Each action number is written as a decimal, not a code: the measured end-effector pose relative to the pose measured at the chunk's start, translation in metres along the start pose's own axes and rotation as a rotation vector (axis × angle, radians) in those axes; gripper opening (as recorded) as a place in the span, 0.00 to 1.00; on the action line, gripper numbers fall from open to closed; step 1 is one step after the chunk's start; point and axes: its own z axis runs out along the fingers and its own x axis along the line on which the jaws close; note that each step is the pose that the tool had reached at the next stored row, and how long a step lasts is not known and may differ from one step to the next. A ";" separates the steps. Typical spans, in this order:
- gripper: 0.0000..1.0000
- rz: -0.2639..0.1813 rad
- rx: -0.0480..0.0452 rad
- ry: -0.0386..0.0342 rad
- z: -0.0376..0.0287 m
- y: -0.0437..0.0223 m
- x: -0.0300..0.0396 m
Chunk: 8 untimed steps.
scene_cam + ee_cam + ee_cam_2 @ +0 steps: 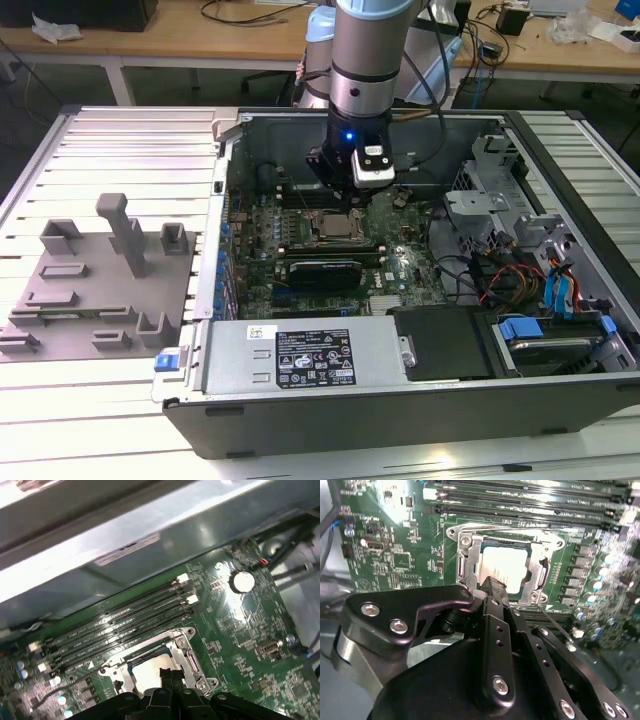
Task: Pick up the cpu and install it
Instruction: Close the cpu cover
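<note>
Hovering right above the socket frame (465,542), the gripper (492,586) has its fingers (163,680) drawn together into a narrow pair with nothing held between them. In the exterior view the gripper (337,208) hangs low inside the open computer case (400,400), directly over the socket frame.

The cpu (502,562) is not in the fingers. It lies flat inside the socket frame, its pale silvery top showing through the frame's square opening, and it looks level, not tilted. The first wrist view shows the same, with the cpu (150,672) just beyond the fingertips. Whether the fingertips touch its top or hang just clear of it cannot be told from these views.

Judged from how things lie, the pick-up and the carry are done, and the chip sits where it belongs — the main part of the task looks complete. The metal plate of the socket frame appears to lie around the cpu's edges, but whether it is latched down cannot be told.

Around the socket frame the green motherboard (395,555) spreads out, with the dark memory slots (125,625) just beside it. The grey fixture (90,290) stands on the tabletop (120,420), well apart from the socket frame and outside the case — no chip shows on it.
</note>
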 end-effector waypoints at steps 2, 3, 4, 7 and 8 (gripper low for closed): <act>0.11 -0.062 -0.0006 0.0002 0.0002 0.0000 0.0000; 0.11 -0.080 -0.0008 0.0002 0.0002 0.0000 0.0000; 0.11 -0.110 -0.0011 0.0004 0.0003 0.0000 0.0000; 0.11 -0.178 -0.0018 0.0005 0.0005 0.0000 0.0000; 0.11 -0.192 -0.0020 0.0006 0.0006 0.0000 0.0000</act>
